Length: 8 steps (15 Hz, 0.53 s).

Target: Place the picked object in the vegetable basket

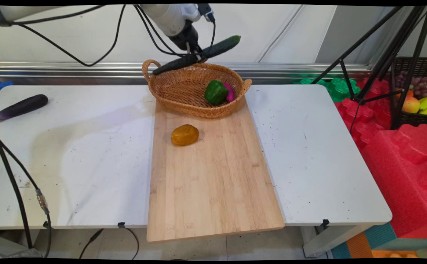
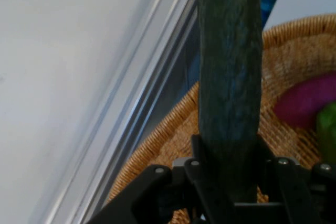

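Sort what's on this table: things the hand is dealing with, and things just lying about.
In play:
hand, shut on the cucumber, lifted over the wicker basket
green pepper and pink item, in that basket

Lying about:
brown potato-like lump on the wooden board
eggplant, far left

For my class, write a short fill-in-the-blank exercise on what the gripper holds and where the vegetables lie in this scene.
1. The gripper is shut on a long dark green ____, held in the air above the wicker basket.
2. Inside the basket, the green pepper lies next to a ____ object.
3. The brown potato rests on the wooden ____.
4. The purple eggplant lies on the white table, far to the picture's ____.

Missing words: cucumber; pink; board; left
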Motion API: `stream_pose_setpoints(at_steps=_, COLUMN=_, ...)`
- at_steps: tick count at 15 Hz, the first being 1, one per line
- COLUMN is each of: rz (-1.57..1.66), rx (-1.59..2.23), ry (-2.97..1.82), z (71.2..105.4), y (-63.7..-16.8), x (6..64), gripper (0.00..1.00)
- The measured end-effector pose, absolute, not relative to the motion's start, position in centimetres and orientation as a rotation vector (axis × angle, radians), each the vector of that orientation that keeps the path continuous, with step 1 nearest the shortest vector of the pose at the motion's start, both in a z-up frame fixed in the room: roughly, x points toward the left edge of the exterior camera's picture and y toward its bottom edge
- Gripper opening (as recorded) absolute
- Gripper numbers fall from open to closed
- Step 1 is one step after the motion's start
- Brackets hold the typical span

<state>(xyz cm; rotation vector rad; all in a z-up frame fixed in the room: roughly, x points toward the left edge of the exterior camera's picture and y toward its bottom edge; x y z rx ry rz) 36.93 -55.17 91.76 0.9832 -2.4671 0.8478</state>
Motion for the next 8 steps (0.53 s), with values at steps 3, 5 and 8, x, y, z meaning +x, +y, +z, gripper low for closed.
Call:
stream_pose_setpoints(at_steps=3, rz=0.809, rx=0.985, ry=-2.503, z=89.7, y=-56.1, x=37.6, gripper=0.00)
stream_pose_setpoints(at_steps=5, rz=0.791, rx=0.989, ry=-2.518, z=88.8, y=-56.5, x=37.9, gripper=0.00)
stream_pose_setpoints(at_steps=8, rz=0.775, rx=0.992, ry=-2.531, z=87.9, y=-56.8, x=38.2, gripper=0.00)
